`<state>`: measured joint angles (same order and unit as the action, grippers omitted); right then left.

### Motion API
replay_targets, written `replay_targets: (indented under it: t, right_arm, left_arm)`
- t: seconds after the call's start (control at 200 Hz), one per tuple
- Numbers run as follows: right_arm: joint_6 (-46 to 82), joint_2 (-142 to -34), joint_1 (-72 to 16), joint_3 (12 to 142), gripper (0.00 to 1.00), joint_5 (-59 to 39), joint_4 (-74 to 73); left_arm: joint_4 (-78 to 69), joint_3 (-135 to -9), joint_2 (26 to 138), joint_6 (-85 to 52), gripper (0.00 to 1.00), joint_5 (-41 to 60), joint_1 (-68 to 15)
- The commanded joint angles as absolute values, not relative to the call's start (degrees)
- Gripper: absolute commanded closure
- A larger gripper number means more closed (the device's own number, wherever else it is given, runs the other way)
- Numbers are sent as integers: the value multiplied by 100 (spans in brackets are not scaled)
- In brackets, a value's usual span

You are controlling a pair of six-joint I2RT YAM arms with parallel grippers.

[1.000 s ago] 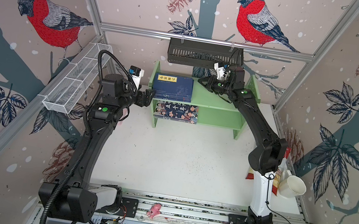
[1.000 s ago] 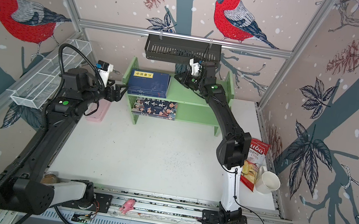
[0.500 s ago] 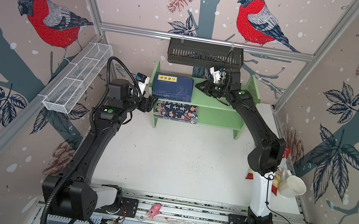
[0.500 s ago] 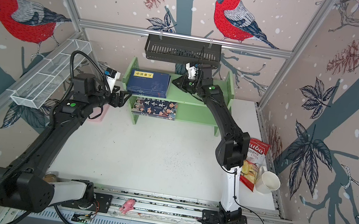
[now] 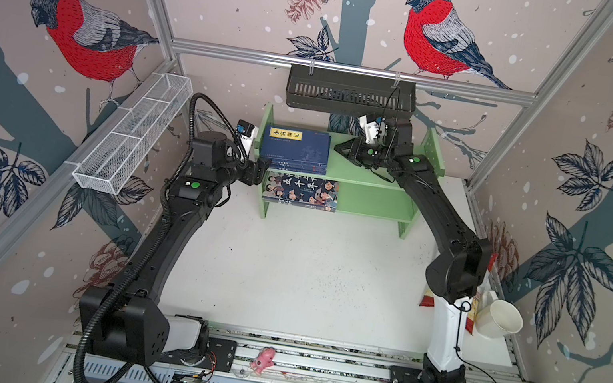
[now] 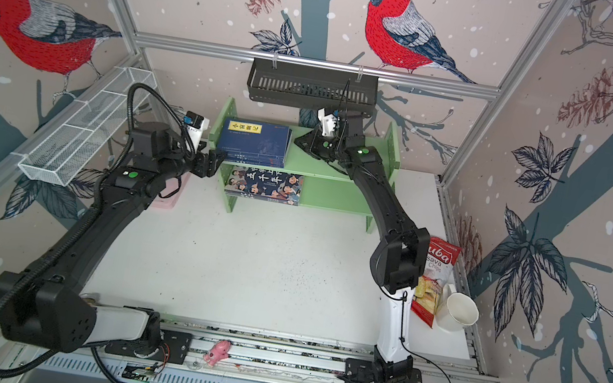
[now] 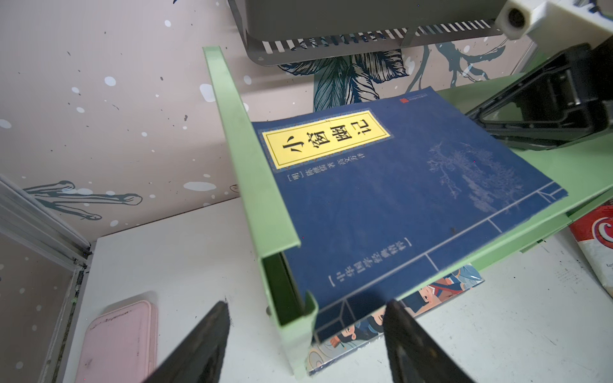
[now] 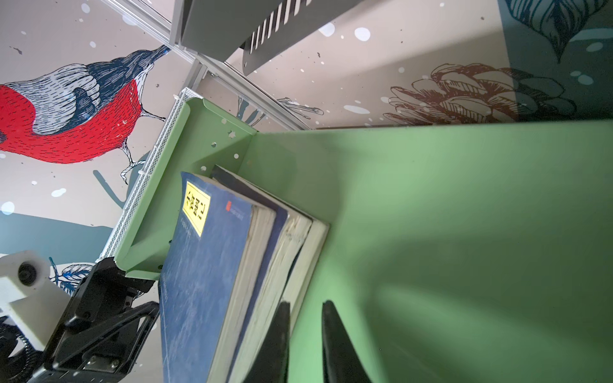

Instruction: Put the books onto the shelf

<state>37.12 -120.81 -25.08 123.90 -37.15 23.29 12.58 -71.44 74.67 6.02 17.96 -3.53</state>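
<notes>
Now left claw (image 7: pixel 306 303), jaws spread and empty, hovers at the left front corner of the shelf (image 5: pixel 370 202). Navy stack (image 5: pixel 295 148) lies flat just right of it on the top tier, long axis along the shelf, with the cartoon book (image 5: pixel 300 190) on the tier below. Right claw (image 5: pixel 339 149), almost pressed together and empty, sits just beside the stack's right edge, probably nearer.

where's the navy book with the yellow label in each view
In a top view: navy book on top of the stack, upper tier of the shelf, against its left side panel.
In a top view: same place.
Left wrist: mid-picture, cover toward the camera.
Right wrist: outermost of the stack, page edges toward the camera.
Shared landmark: that green side panel beside it.
</notes>
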Motion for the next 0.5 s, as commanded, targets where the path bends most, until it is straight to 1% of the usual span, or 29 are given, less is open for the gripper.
replay_targets:
  t: [0.0,0.095,0.27,0.495]
  right_arm:
    - [3608,-11810,-2521,12230,79,-3617,2138]
    - [3586,-11590,-2522,12027,79,-3572,2090]
    - [3551,-11191,-2522,11623,79,-3465,1988]
    - [3542,-10980,-2517,11410,79,-3430,1934]
  left_arm:
    - [933,-7113,7453,658,28,1591,-360]
    - [845,-7044,7429,672,28,1447,-370]
    - [765,-6969,7418,694,28,1477,-372]
    - [703,-6948,7397,650,28,1442,-378]
